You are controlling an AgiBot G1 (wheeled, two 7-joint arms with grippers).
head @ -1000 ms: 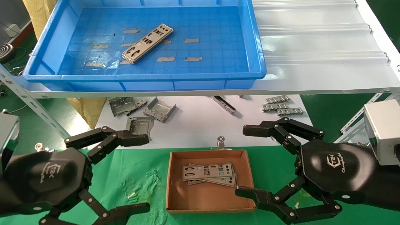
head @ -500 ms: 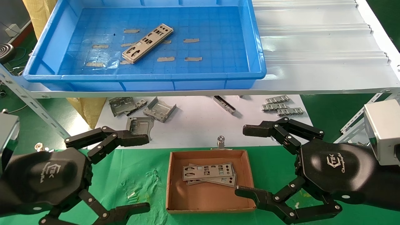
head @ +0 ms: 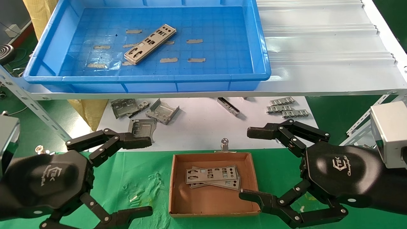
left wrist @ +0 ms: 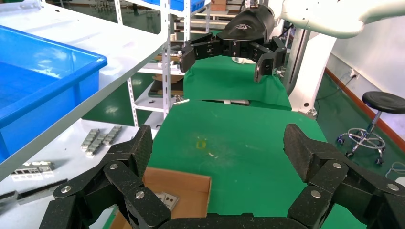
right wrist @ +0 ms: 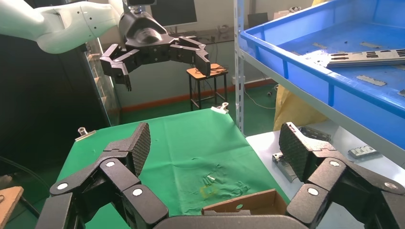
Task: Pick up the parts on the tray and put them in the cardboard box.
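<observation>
On either side of the cardboard box (head: pixel 212 183), left pincer (head: pixel 140 175) and right pincer (head: pixel 251 163) have stayed wide and empty; nothing moved. Some plates (head: pixel 212 176) are boxed, but a stack (head: pixel 150 44) waits in the blue tray (head: pixel 219 78).

I see a green cloth-covered worktable (head: pixel 140 171) under both sets of jaws, a white metal shelf (head: pixel 324 47) on slotted uprights beyond them, a black round stool (left wrist: pixel 385 102) on green floor, and a dark monitor (right wrist: pixel 177 12) farther off.
</observation>
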